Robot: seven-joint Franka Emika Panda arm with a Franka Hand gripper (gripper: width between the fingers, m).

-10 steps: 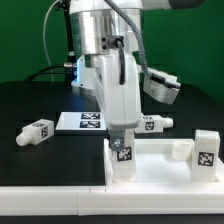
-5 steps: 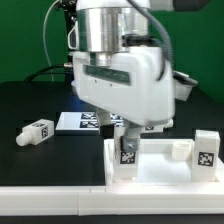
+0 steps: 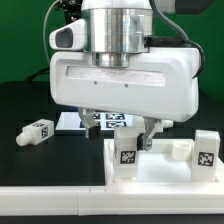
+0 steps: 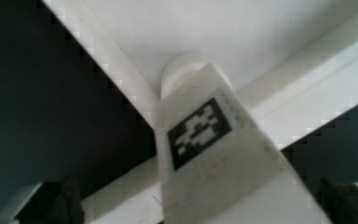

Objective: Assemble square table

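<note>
The white square tabletop [image 3: 160,168] lies at the front of the exterior view, its recess facing up. A white leg [image 3: 127,151] with a black-and-white tag stands upright in its front-left corner. A second tagged leg [image 3: 207,150] stands at the tabletop's right side. My gripper [image 3: 120,126] hangs right over the first leg, its broad side facing the camera. In the wrist view the leg [image 4: 208,135] fills the middle, and the dark fingers [image 4: 51,202] stand wide on both sides of it, apart from it. My gripper [image 4: 206,206] is open.
A loose tagged leg [image 3: 37,131] lies on the black table at the exterior view's left. The marker board [image 3: 112,121] lies behind the gripper, partly hidden. A long white rail [image 3: 50,205] runs along the front edge.
The hand has turned about its vertical axis over the leg, from narrow side to broad side toward the camera. The leg stays upright in the corner.
</note>
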